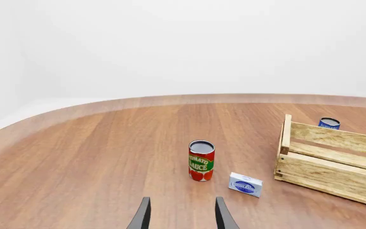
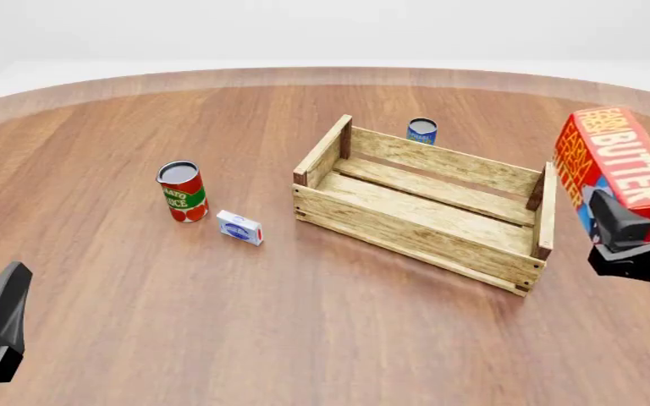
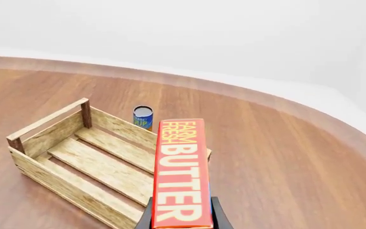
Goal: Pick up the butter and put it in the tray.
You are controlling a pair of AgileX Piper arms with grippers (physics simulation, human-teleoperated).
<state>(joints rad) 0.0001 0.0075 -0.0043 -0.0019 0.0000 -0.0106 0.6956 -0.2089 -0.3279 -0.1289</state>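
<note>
Rough pale wooden tray (image 2: 415,230), smooth polished wood table (image 2: 133,338), matt cardboard butter (image 2: 619,165)

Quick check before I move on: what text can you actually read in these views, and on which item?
"FARM FRESH BUTTER" on the butter, held in the right gripper.
"TOMATO SAUCE" on the red can.
Small blue-white box: logo too small to read.
Blue can behind the tray: label too blurred to read.

You are looking at a simulated tabletop test scene, not a real room: a round-edged wooden table (image 2: 133,279) against a blank white backdrop, holding only grocery props, namely a tomato sauce can (image 2: 182,192), a small blue can, a small box (image 2: 239,227) and a wooden crate (image 2: 415,227).
</note>
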